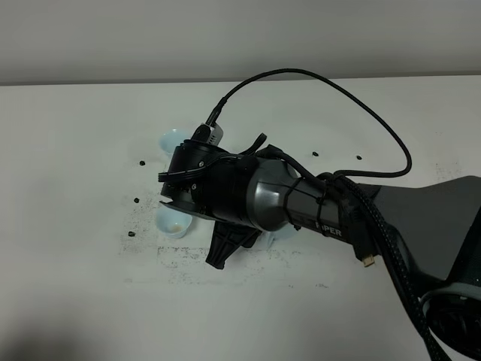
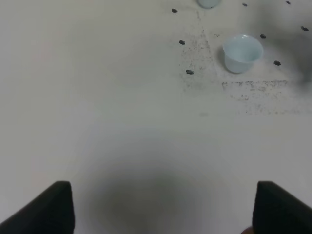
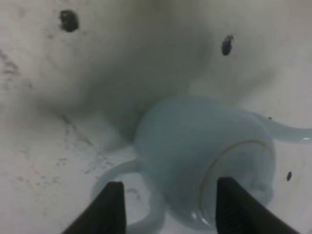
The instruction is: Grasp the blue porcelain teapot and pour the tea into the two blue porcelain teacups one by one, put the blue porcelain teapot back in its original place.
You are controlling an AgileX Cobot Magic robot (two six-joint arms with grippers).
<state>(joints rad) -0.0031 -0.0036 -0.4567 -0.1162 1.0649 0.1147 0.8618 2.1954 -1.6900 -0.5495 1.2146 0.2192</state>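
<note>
The blue porcelain teapot (image 3: 195,151) fills the right wrist view, blurred, with its loop handle (image 3: 114,176) to one side and its spout (image 3: 287,132) to the other. My right gripper (image 3: 170,184) is open, its two dark fingers standing apart just in front of the pot's body and handle. From the high camera my right arm (image 1: 301,199) reaches across the middle and hides the pot except for a pale sliver (image 1: 279,238). One teacup (image 1: 171,221) sits at the wrist's left edge, the other teacup (image 1: 172,140) behind it. My left gripper (image 2: 163,209) hangs open over bare table.
The white table (image 1: 75,150) has small black specks (image 1: 135,200) and a scuffed grey patch (image 1: 188,259) around the cups. A black cable (image 1: 338,90) loops over the right arm. The near cup (image 2: 242,52) shows far ahead in the left wrist view.
</note>
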